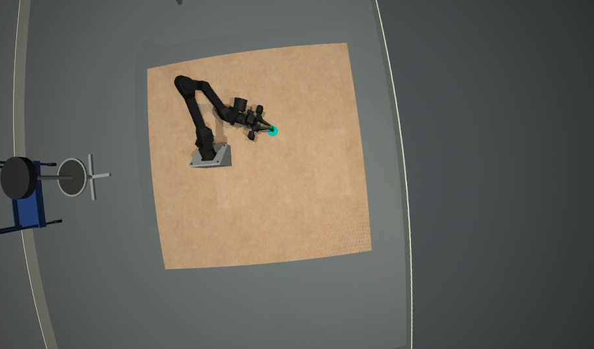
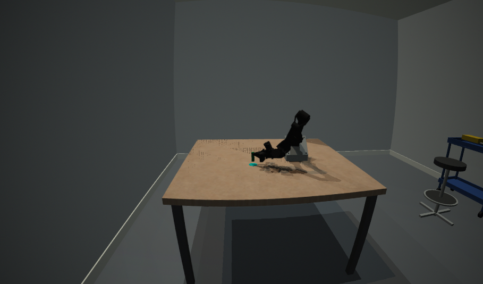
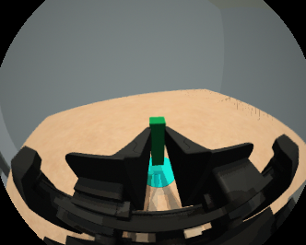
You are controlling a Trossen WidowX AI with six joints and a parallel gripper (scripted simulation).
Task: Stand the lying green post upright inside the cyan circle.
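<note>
The green post (image 1: 271, 127) (image 2: 252, 157) (image 3: 158, 143) stands upright between the fingertips of my gripper (image 1: 270, 128) (image 2: 254, 155) (image 3: 157, 130), which is shut on it. In the exterior view the post's lower end hangs a little above the cyan circle (image 1: 273, 132) (image 2: 252, 164) (image 3: 160, 179). The circle is flat on the table. From above, the post is over the circle's upper part. In the wrist view the post's lower end overlaps the far part of the circle, and the fingers hide the post's sides in part.
The wooden table (image 1: 264, 216) (image 2: 214, 183) carries the arm's grey base (image 1: 224, 157) (image 2: 296, 158), which stands left of the circle from above. A stool (image 1: 17, 177) (image 2: 449, 163) and a blue cart (image 1: 29, 210) (image 2: 465, 192) stand on the floor away from the table.
</note>
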